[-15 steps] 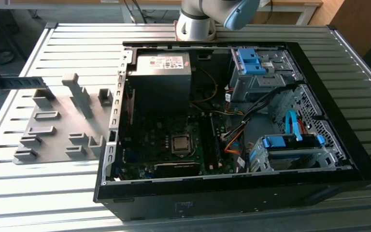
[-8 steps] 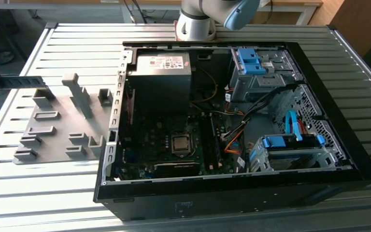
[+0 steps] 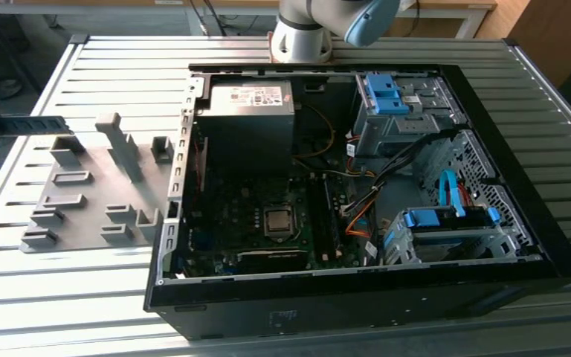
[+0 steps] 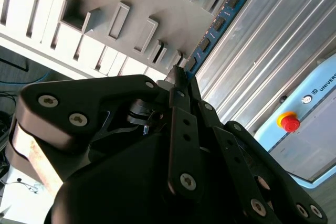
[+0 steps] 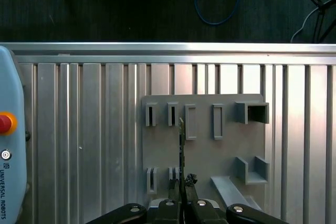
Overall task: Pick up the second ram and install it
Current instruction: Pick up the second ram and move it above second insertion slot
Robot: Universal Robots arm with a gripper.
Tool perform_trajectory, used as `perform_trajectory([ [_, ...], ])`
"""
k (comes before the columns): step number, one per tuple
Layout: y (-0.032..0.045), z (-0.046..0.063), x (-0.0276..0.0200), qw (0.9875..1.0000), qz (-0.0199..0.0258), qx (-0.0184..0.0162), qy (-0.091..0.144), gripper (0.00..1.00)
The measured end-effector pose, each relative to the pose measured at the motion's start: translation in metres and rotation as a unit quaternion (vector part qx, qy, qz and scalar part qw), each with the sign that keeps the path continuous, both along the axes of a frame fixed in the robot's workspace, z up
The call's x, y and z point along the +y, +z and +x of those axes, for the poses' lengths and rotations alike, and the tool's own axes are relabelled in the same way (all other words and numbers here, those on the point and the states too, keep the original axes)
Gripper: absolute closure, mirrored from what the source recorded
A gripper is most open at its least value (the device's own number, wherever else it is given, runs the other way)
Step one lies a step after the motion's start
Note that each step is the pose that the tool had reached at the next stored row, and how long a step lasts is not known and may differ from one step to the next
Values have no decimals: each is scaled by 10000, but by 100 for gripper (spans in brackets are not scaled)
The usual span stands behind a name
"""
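Gripper [image 5: 181,181] points straight down over the slatted table [image 5: 79,129], jaws clamped on the second ram [image 3: 36,124]. Ram hangs level above the grey holder block [image 3: 97,201], at the exterior view's left, well apart from the open computer case [image 3: 365,305].
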State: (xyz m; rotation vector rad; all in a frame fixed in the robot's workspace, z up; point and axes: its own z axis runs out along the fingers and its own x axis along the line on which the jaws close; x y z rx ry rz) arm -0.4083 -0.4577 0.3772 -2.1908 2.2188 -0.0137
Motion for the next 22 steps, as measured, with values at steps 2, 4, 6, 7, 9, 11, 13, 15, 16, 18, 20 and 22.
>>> perform_trajectory([
  [2, 4, 0, 0, 10000, 0, 0, 0, 86],
  [4, 8, 0, 0, 10000, 0, 0, 0, 86],
  [6, 13, 0, 0, 10000, 0, 0, 0, 86],
  [7, 15, 0, 0, 10000, 0, 0, 0, 86],
  [9, 20, 0, 0, 10000, 0, 0, 0, 86],
  [11, 24, 0, 0, 10000, 0, 0, 0, 86],
  [13, 28, 0, 0, 10000, 0, 0, 0, 86],
  [15, 33, 0, 0, 10000, 0, 0, 0, 86],
  [16, 35, 0, 0, 10000, 0, 0, 0, 86],
  [18, 39, 0, 0, 10000, 0, 0, 0, 86],
  [20, 43, 0, 0, 10000, 0, 0, 0, 86],
  [22, 48, 0, 0, 10000, 0, 0, 0, 86],
])
